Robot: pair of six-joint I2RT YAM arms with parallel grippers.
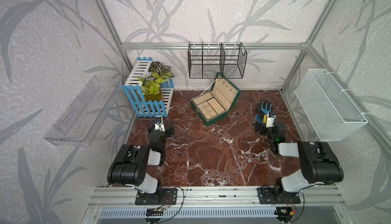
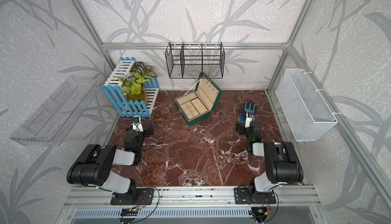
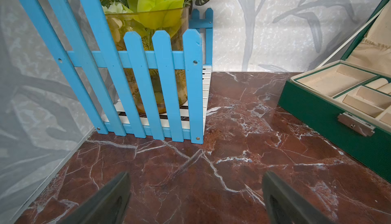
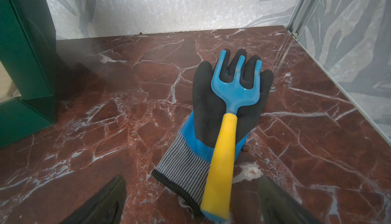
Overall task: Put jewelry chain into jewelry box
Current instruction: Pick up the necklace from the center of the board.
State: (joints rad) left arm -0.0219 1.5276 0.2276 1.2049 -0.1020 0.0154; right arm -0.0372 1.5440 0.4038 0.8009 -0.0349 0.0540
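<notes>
Since left claw (image 3: 195, 174) and right claw (image 4: 190, 178) both hang spread and empty, the step is pre-grasp. Jewelry chain (image 1: 245, 164) is probably that faint pale squiggle on the bench (image 1: 201, 148) near the right arm, well apart from the open jewelry box (image 1: 219, 118), though it's hard to separate from the marble veins. Next move needs a low, fine pinch. Count: one chain, one box, two claws, one glove (image 4: 207, 106), one rake (image 4: 224, 148).

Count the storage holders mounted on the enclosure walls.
3: a clear plastic shelf on the left wall, a black wire basket on the back wall, a white mesh basket on the right wall. None appears hidden.
</notes>
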